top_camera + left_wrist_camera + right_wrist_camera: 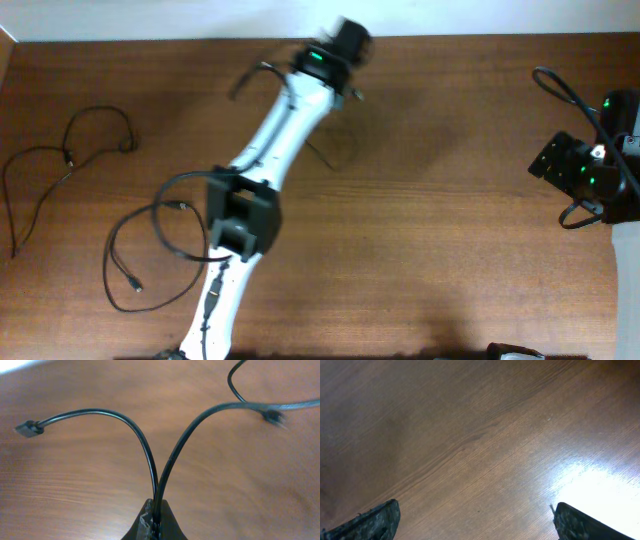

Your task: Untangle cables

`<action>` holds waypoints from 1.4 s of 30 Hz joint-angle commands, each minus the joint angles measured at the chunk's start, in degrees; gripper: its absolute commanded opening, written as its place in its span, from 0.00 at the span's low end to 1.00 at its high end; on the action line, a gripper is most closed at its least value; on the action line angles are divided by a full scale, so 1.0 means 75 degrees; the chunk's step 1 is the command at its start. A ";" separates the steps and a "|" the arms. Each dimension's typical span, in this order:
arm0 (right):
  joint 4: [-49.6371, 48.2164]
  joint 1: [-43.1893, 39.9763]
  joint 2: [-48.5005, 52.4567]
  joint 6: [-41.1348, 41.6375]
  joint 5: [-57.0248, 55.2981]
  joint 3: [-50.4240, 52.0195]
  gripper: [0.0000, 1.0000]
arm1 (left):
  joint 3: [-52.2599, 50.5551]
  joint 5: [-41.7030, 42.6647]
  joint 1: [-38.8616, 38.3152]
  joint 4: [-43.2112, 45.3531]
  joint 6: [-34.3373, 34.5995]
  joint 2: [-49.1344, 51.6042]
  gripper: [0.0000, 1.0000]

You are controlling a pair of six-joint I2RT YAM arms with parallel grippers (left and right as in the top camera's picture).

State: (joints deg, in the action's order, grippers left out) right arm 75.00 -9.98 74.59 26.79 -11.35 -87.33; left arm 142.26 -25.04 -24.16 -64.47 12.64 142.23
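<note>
desk (450, 250): brown wood, seen in all three views.
left arm (270, 150): white, stretched on a diagonal from the near edge to the far edge of the desk.
right arm (585, 170): black, at the right edge, well apart from the cables.
cables (150, 250): thin black strands. I count one loop lying just beside the left arm's elbow, a second strand (70, 150) loose at the far left, and a third up at the left gripper.
held cable (145, 445): two runs rise out of the jaws and fork, one curving left, one right. Another strand (237, 380) crosses the top right corner of the wrist view.
left gripper (156, 510): jaws together, clamped on the held cable.
right gripper (475, 505): jaws wide apart, with the desk's wood grain showing between them.
left plug (27, 427): sharp, at the end of the left run.
right plug (272, 416): blurred, at the end of the right run.
</note>
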 commanded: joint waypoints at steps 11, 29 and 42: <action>-0.0146 -0.0020 0.0822 0.0012 0.0968 -0.0093 0.99 | -0.0009 0.2031 0.3652 0.0248 0.2337 -0.0076 0.00; -0.0169 -0.0020 0.0819 0.0009 0.1087 -0.0093 0.99 | 0.3710 0.1976 0.4086 -0.2218 0.0583 0.0705 0.99; 0.0146 -0.0023 -0.1253 -0.1148 0.1026 -0.0102 0.98 | 0.5007 0.2028 0.4150 -0.4299 0.1349 -0.2562 0.99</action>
State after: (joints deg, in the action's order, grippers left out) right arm 75.94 -9.98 73.36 20.78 -3.33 -87.31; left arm 179.15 -10.20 6.85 -94.15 20.84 133.67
